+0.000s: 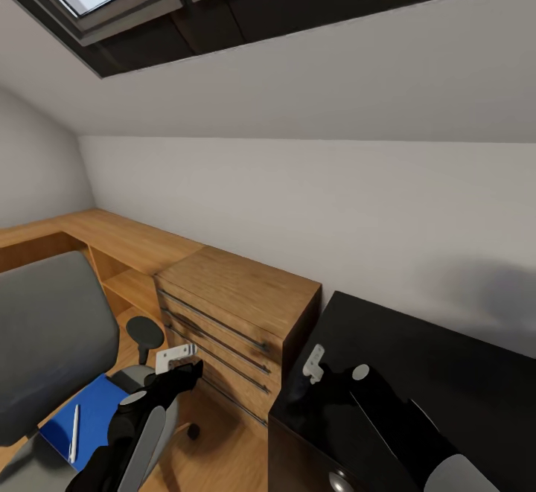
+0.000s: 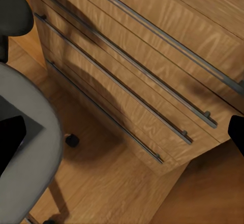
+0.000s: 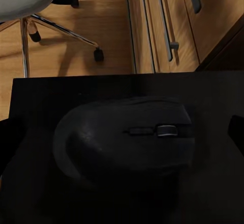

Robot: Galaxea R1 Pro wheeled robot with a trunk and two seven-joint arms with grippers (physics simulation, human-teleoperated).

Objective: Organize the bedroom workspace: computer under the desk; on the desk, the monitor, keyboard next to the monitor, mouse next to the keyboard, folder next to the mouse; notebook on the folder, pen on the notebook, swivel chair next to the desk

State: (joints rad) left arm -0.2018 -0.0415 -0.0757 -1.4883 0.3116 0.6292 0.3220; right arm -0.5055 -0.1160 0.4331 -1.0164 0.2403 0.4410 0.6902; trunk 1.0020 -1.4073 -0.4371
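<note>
The right fingers [image 3: 236, 132] stand apart to either side of the mouse [image 3: 124, 137], their dark tips at the picture's edges and clear of its shell: released, not grasping. The mouse lies flat on the glossy black bench [image 3: 40, 89], close to the edge that faces the wooden floor [image 3: 76, 56] and the light wooden drawer chest [image 3: 168, 26].

In the head view the right gripper [image 1: 316, 364] hangs over the bench's [image 1: 447, 373] near corner, beside the chest [image 1: 238, 291]. The left gripper [image 1: 177, 358] hovers between the chest and the swivel chair [image 1: 52, 328]; its fingers look parted and hold nothing.

On the chair seat lies a blue flat thing [image 1: 93, 414], probably the folder or the notebook, with the white pen [image 1: 74, 432] on top.

The step in hand seems to be the mouse's placing on the bench. No keyboard or monitor shows, so whether it sits rightly beside the keyboard cannot be judged. The next move likely calls for either closing on the mouse to shift it, or turning the left arm down to the chair seat for the pen and blue thing.
</note>
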